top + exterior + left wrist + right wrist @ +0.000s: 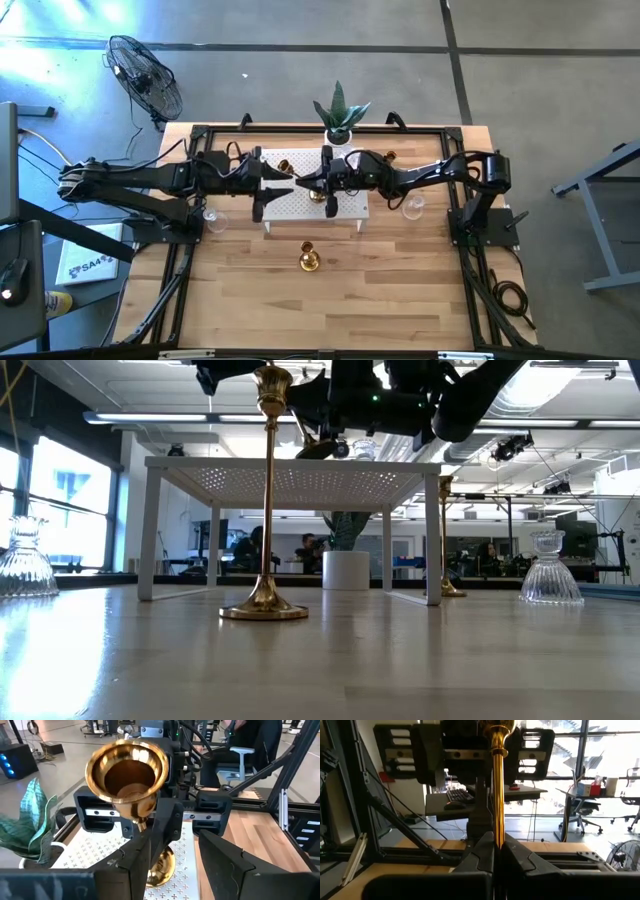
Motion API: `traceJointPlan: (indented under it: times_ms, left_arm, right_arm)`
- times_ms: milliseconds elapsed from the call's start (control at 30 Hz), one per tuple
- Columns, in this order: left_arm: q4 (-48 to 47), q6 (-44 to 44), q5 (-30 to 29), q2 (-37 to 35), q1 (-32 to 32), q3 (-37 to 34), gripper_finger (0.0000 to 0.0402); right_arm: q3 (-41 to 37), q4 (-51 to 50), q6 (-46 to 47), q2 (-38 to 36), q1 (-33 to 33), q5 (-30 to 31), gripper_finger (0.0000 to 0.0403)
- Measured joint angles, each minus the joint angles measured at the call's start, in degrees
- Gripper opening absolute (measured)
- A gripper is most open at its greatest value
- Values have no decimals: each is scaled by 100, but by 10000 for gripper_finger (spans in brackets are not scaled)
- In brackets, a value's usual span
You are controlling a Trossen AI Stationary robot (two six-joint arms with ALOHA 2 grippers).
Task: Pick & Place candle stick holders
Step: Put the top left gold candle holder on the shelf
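My right gripper (322, 190) is over the white perforated shelf (345, 205) and is shut on a gold candle stick holder (127, 775). That holder is tilted, with its cup toward my left gripper. My left gripper (182, 865) is open and faces it from the table's left side (268, 192), touching nothing. A second gold holder (309, 260) stands upright on its round base on the table in front of the shelf. One more gold holder stands farther back. Clear glass holders stand on the table at the left (212, 218) and at the right (412, 207). My right gripper pinches the gold holder's slim stem (497, 832) between its two fingers. The fingers come from the table's right side and lie across the stem. The holder is tilted, and its flared base (318, 448) is low over the shelf top. I cannot tell whether the base touches the shelf.
A green potted plant in a white pot (340, 115) stands at the table's far edge behind the shelf. The black frame rails (185, 250) run along both sides of the table. The wooden table (400, 290) is bare in front of the shelf, around the standing gold holder.
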Motion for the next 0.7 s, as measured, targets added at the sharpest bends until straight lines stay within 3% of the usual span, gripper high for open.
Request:
traceJointPlan:
  times_ms: [267, 700]
  left_arm:
    - [577, 109, -359, 181, 2, 15, 163]
    - [566, 280, -721, 505, -2, 2, 163]
  right_arm:
    - [1, 48, -61, -2, 98, -37, 2]
    - [2, 41, -101, -2, 115, -148, 2]
